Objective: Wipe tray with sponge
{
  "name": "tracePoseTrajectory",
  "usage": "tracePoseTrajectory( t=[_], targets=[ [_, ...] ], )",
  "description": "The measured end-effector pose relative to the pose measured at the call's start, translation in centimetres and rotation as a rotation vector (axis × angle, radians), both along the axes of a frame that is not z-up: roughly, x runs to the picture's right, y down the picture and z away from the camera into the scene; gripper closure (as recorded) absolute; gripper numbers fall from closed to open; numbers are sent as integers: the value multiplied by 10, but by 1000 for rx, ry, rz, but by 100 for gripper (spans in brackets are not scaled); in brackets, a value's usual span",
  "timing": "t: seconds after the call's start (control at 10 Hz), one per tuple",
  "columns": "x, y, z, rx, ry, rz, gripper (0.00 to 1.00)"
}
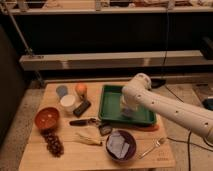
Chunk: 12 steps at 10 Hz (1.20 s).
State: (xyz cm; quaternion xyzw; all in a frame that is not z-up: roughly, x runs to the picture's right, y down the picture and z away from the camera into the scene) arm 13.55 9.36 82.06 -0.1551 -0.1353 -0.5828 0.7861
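A green tray point(112, 106) lies on the wooden table point(35, 150), right of centre. My white arm comes in from the right and bends down into the tray. My gripper point(128, 111) is low over the tray's right half, pointing down at its floor. A pale patch under it may be the sponge; I cannot make it out as a separate thing.
Left of the tray stand an orange point(81, 89), a blue cup point(62, 91), a white cup point(67, 102) and a dark block point(82, 108). An orange bowl point(47, 118), grapes point(53, 143), a banana point(90, 137), a dark bowl point(120, 145) with cloth and a fork point(154, 146) lie nearer.
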Motion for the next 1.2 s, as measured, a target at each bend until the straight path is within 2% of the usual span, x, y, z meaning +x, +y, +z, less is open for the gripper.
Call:
tracePoseTrajectory(
  t=[0.2, 0.4, 0.6, 0.9, 1.2],
  targets=[
    [29, -5, 6, 5, 51, 31, 79],
    [49, -12, 15, 6, 79, 44, 79],
    [51, -26, 29, 8, 83, 45, 79],
    [31, -40, 43, 13, 48, 26, 79],
    [-23, -40, 56, 6, -27, -14, 79]
  ],
)
